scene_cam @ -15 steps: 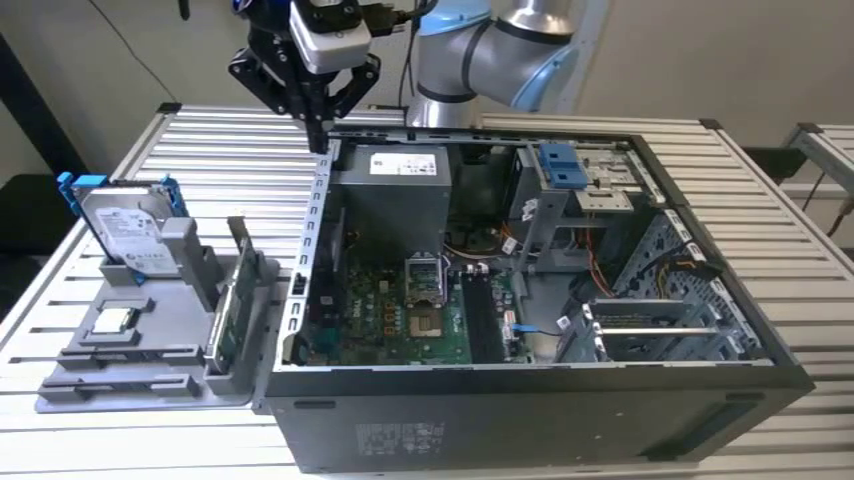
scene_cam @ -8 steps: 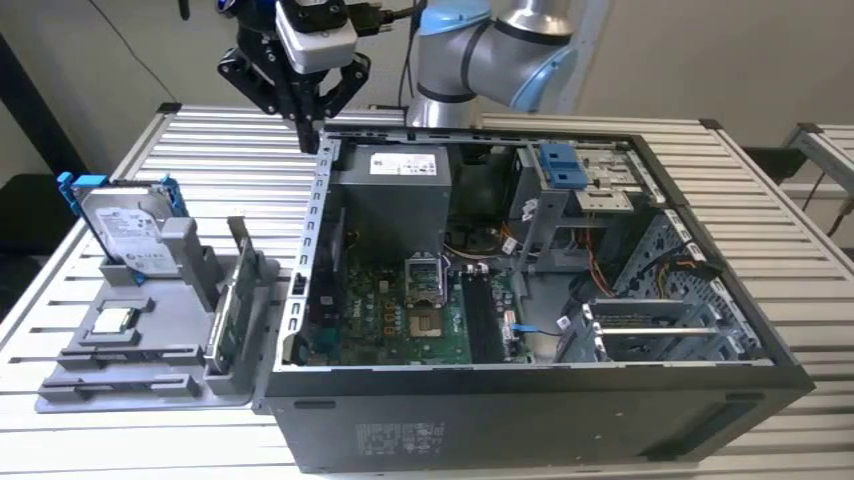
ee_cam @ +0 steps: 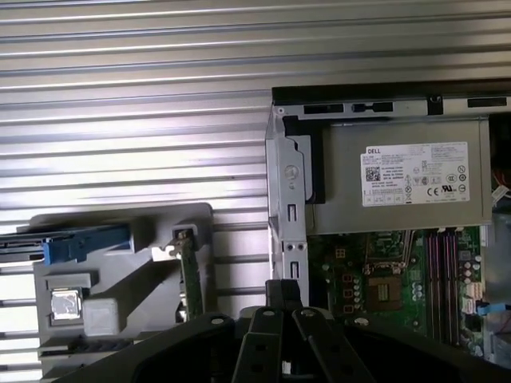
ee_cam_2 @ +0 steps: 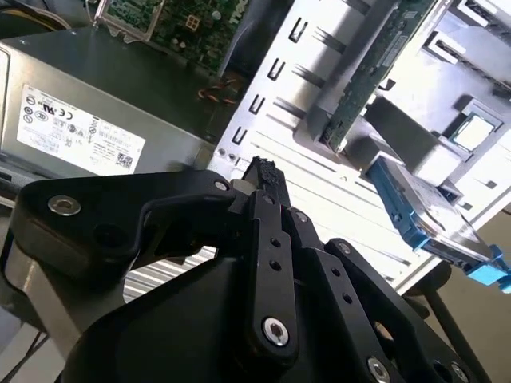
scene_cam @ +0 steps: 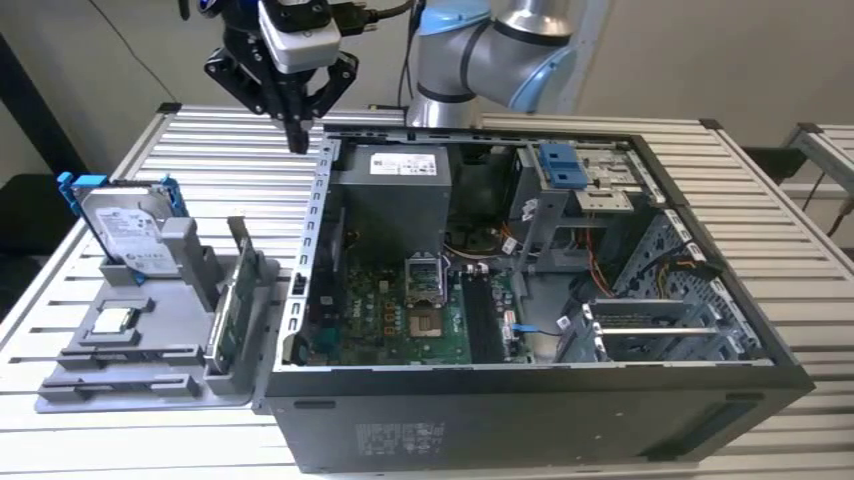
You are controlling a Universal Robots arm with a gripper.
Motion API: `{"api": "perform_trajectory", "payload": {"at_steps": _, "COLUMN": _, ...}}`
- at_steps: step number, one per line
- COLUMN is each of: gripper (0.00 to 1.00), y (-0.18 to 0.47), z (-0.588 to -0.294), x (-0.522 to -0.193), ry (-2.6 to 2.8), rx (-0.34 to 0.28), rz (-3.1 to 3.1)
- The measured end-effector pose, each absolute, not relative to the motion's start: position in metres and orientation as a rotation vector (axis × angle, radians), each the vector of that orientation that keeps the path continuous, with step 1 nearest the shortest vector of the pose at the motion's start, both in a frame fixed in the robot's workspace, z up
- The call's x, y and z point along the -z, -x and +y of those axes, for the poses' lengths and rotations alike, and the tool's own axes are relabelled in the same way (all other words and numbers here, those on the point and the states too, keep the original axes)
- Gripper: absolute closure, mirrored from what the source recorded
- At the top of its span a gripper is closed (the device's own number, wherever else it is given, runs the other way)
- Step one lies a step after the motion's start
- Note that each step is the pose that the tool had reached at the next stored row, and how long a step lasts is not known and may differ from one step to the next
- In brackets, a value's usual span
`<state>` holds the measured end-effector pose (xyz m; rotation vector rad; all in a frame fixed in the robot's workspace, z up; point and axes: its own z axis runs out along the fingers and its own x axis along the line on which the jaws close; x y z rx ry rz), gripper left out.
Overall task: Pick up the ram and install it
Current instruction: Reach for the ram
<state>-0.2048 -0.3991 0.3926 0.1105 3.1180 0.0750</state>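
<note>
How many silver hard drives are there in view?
1. The hard drive, in a blue frame, stands on edge in the grey holder at the exterior view's left of the open computer case. Others may be hidden inside the case.

A computer case (scene_cam: 534, 420) lies open on the table (scene_cam: 200, 150). A holder (scene_cam: 147, 385) rests on the table just beside the case, on the exterior view's left. A hard drive (scene_cam: 131, 225) stands upright at the holder's far end. An expansion card stands on edge along the holder's side nearest the case. A processor (scene_cam: 114, 320) lies flat between them. Inside the case, the power supply (scene_cam: 387, 190) sits behind the motherboard (scene_cam: 387, 320). The gripper (scene_cam: 296, 140) hangs above the case's far corner.
</note>
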Motion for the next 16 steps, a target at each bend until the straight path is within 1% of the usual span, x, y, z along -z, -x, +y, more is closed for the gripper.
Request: {"api": "perform_trajectory", "payload": {"at_steps": 16, "gripper": 0.89, "y": 0.23, "z": -0.4, "x": -0.393, "ry": -0.11, "rx": -0.075, "rz": 3.118}}
